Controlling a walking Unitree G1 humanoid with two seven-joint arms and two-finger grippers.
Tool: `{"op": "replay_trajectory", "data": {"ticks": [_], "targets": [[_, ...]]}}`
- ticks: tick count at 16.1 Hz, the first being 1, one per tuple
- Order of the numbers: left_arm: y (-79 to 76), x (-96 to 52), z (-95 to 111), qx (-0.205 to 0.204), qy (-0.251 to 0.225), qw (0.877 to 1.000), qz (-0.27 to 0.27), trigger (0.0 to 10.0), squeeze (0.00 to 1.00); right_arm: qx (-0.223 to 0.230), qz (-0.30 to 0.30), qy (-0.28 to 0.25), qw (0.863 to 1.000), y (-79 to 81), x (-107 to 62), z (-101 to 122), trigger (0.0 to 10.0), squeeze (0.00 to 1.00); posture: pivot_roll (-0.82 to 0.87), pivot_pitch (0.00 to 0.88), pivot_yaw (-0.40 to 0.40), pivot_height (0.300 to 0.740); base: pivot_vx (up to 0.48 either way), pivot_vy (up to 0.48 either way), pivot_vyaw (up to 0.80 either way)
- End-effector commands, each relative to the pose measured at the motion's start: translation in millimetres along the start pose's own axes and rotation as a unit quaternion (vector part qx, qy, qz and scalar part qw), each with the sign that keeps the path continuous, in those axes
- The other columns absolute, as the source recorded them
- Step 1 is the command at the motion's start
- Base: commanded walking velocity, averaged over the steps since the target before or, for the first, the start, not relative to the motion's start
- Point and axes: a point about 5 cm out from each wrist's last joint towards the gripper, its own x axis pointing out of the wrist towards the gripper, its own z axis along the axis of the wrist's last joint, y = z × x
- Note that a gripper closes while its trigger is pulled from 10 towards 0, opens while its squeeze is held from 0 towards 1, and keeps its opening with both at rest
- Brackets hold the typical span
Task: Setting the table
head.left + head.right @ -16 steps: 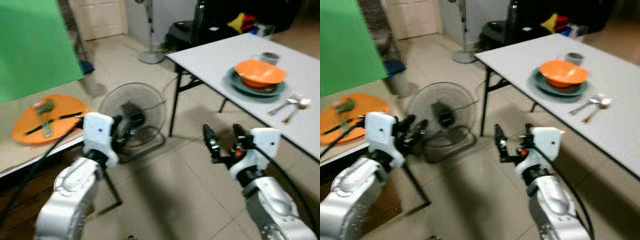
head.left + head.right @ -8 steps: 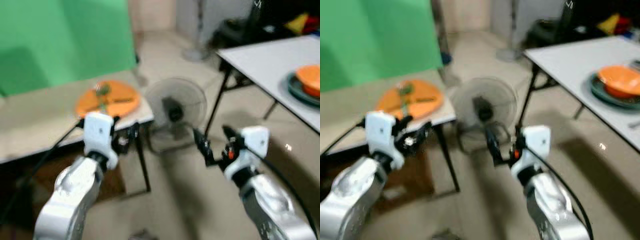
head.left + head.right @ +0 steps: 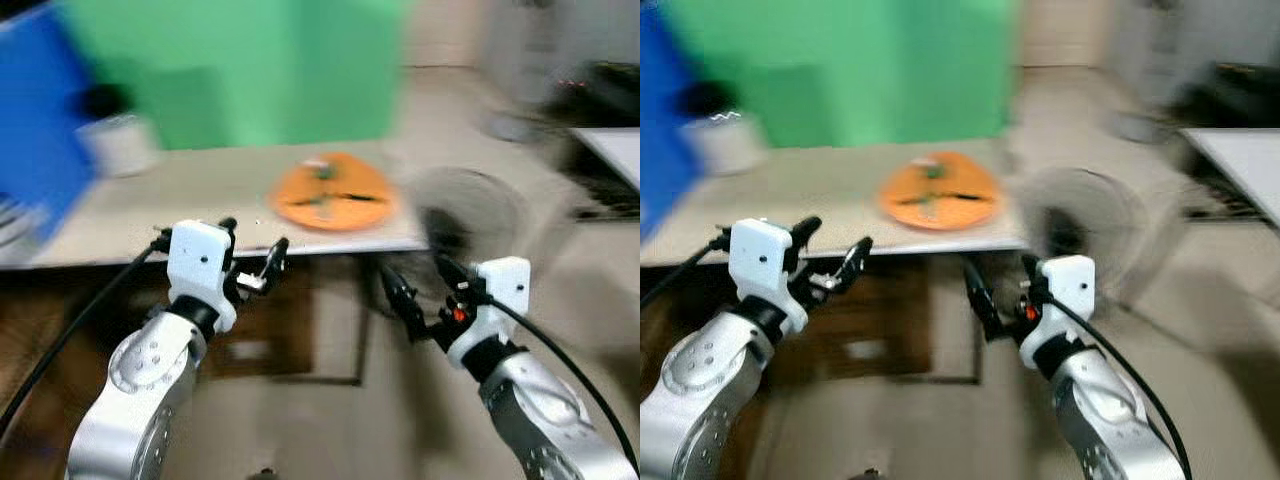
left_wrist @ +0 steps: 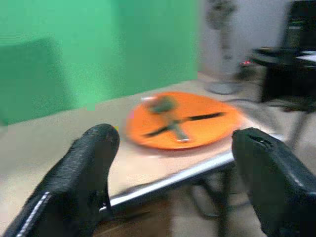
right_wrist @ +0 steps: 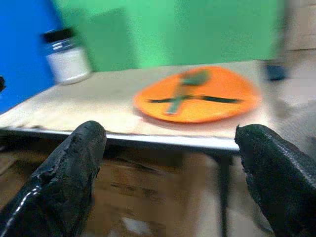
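Left claw (image 3: 252, 262) and right claw (image 3: 420, 290) both hang with fingers spread, gripping nothing, before the beige worktop (image 3: 180, 200) edge. Round orange plate (image 3: 333, 194) carrying blurred utensils lies beyond both claws, well apart.

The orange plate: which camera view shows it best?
The right wrist view: the orange plate is large there, between the open fingers of the right pincer, and a green-handled utensil lying on it can be made out. The left wrist view shows it similarly but more blurred. Both eye views show it small and blurred on the table.
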Motion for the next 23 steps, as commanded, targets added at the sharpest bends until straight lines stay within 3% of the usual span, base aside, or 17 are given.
{"op": "replay_trajectory", "data": {"ticks": [1, 5, 10, 12, 13, 23], "targets": [[-0.1, 1.2, 2, 0.004, -0.003, 1.0, 0.001, 10.0, 1.0, 0.003, 0.013, -0.003, 1.0, 3.6, 1.1, 2, 10.0, 1.0, 0.13, 0.0, 0.03, 0.74, 0.33, 0.0, 0.8], [-0.3, 1.3, 2, 0.007, -0.003, 1.0, -0.001, 10.0, 1.0, 0.003, 0.01, -0.004, 1.0, 2.5, 2.2, 2, 10.0, 1.0, 0.14, 0.0, 0.027, 0.74, 0.329, 0.0, 0.74], [-1.9, 1.9, 1, 0.008, -0.003, 1.0, -0.007, 10.0, 1.0, -0.005, -0.006, 0.004, 1.0, -0.4, 5.8, 2, 10.0, 1.0, 0.13, 0.0, 0.029, 0.74, 0.326, 0.0, 0.0], [-3.6, 1.2, 1, 0.008, -0.002, 1.0, -0.012, 10.0, 1.0, -0.01, -0.008, 0.01, 1.0, -1.3, 7.5, 1, 10.0, 0.95, 0.13, 0.0, 0.027, 0.74, 0.311, 0.0, 0.0], [-4.4, 0.6, 1, 0.007, -0.002, 1.0, -0.014, 10.0, 1.0, -0.01, -0.007, 0.013, 1.0, -1.3, 8.4, 1, 10.0, 0.0, 0.13, 0.0, 0.023, 0.74, 0.311, 0.0, 0.0], [-8.4, -1.0, -1, 0.006, 0.002, 1.0, -0.027, 10.0, 1.0, -0.032, -0.018, 0.047, 0.998, -4.5, 19.0, -3, 10.0, 0.0, 0.14, 0.0, 0.016, 0.74, 0.285, 0.0, 0.0]]}}
